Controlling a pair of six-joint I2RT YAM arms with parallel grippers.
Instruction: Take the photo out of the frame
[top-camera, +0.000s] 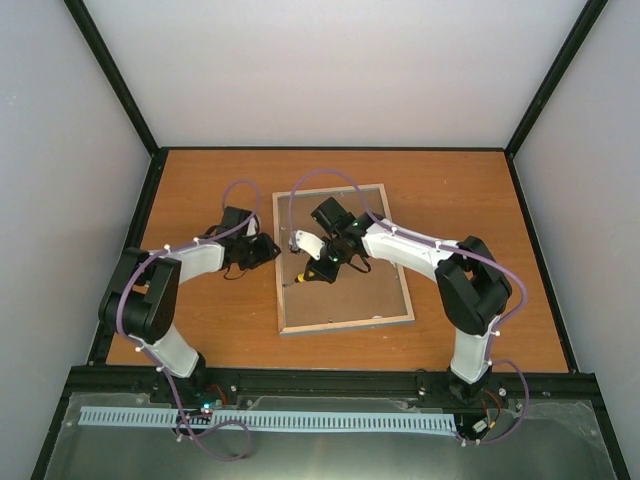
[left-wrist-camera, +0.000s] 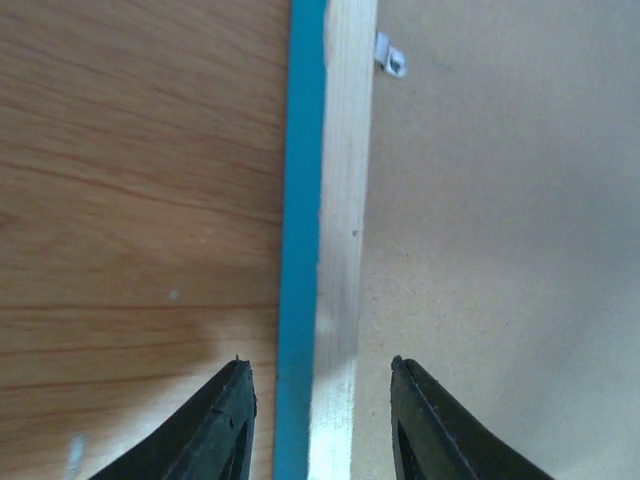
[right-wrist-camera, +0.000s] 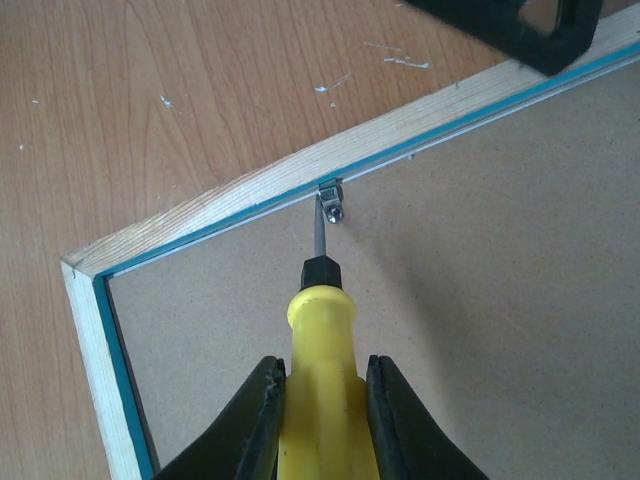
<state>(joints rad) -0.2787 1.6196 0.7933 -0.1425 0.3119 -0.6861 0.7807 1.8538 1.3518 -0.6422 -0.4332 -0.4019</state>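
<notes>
Spread jaws astride the frame (left-wrist-camera: 338, 200)

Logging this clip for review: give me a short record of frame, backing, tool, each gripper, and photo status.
frame: face down on table, wood back up
backing board: seated in frame
screwdriver: yellow handle, tip at metal clip on frame rail
right gripper: shut on screwdriver
left gripper: open, straddling frame rail
photo: not visible

Wooden desk (top-camera: 200, 190), one item carried.
The frame (top-camera: 345, 323) is laid flat near the centre, back upward, pale wood edging shown.
</notes>
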